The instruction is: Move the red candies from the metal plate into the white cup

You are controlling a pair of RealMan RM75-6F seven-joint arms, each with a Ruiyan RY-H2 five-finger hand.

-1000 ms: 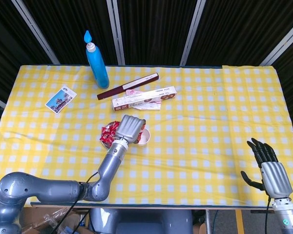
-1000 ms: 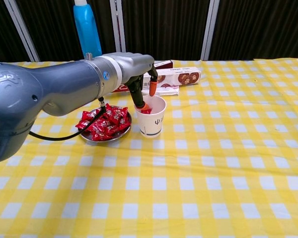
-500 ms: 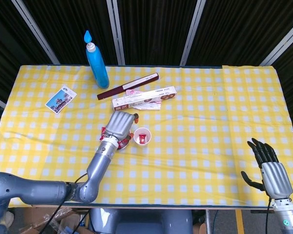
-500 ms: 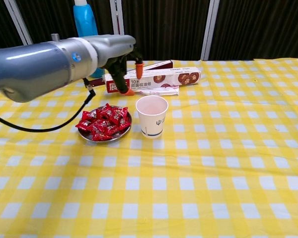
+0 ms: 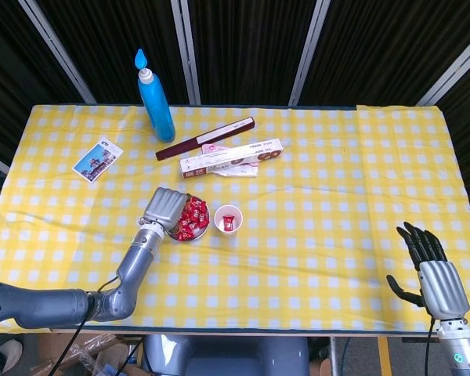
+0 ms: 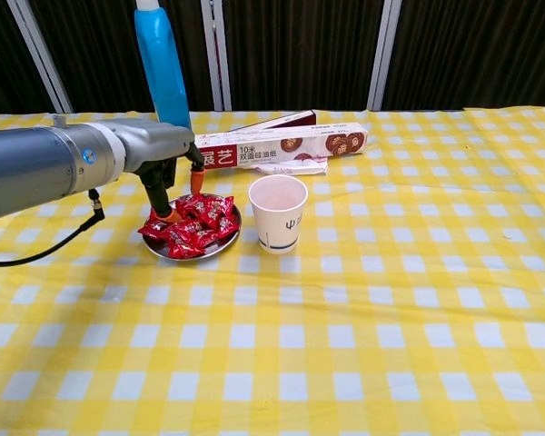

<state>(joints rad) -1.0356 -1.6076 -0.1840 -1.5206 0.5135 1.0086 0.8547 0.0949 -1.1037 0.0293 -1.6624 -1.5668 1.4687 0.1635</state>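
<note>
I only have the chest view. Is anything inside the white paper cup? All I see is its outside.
Observer: Yes. From above, a red candy lies at the bottom of the white paper cup.
Operator: Where is the right hand? It's outside my frame.
Observer: The right hand is low at the far right of the head view, fingers spread, holding nothing.
Operator: And the left hand from above?
Observer: The left hand covers the left edge of the round metal plate. The red candies show to its right.
</note>
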